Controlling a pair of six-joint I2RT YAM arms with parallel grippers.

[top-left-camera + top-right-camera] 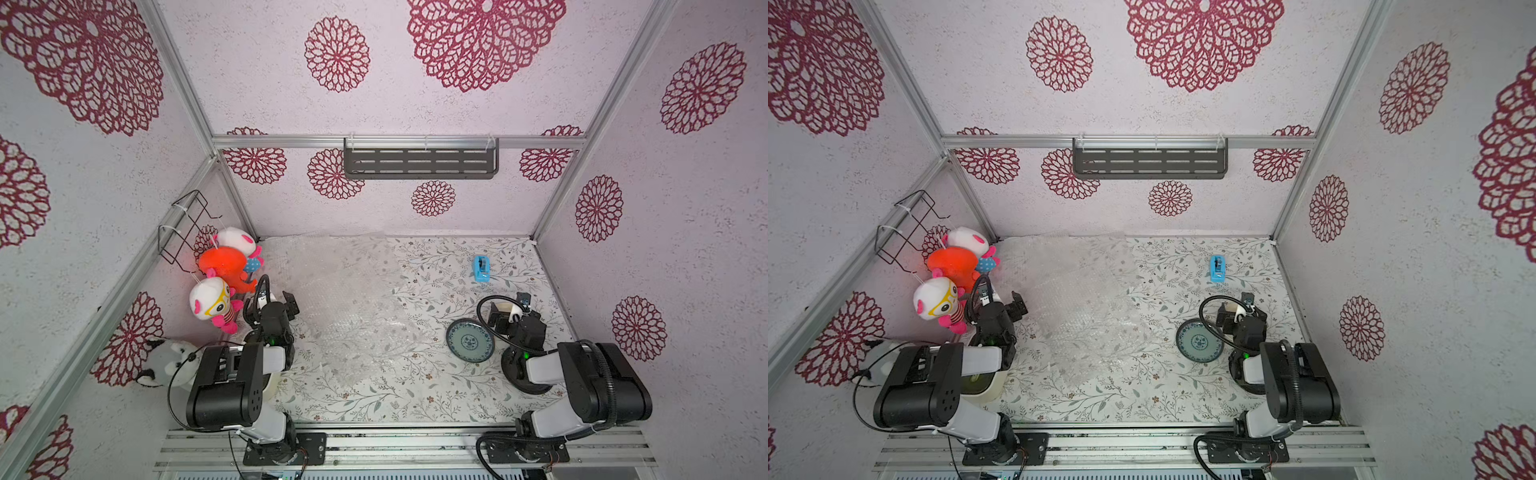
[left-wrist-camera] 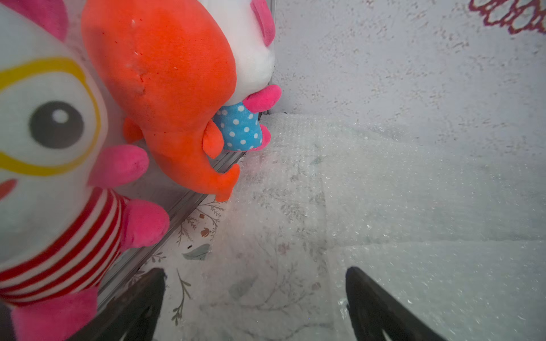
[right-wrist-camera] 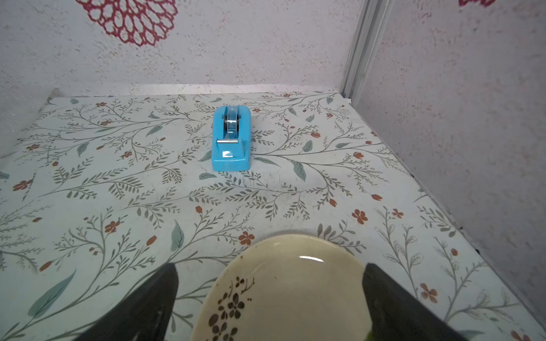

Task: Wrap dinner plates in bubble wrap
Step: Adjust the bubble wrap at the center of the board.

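1. In both top views the bubble wrap (image 1: 345, 291) lies spread over the table's (image 1: 415, 395) back-left part. The teal plate (image 1: 471, 340) sits flat to its right, its edge crossed by a black cable (image 1: 484, 322). A tape dispenser (image 1: 481, 268) stands behind.
2. The left wrist view shows the left claw (image 2: 260, 307) wide and empty over the wrap, with plush toys (image 2: 165, 88) close beside it.
3. Only the right wrist view shows the cream plate (image 3: 295, 280) clearly. The right claw (image 3: 270, 268) is wide astride it, possibly touching one edge.

This is a robot lab booth dressed as a room, built from aluminium posts (image 1: 185, 91) and flower-papered panels (image 1: 257, 62). 2 arms (image 1: 224, 390) (image 1: 602, 386) are bolted to a rail (image 1: 399, 449) at the edge of the table (image 1: 415, 395).
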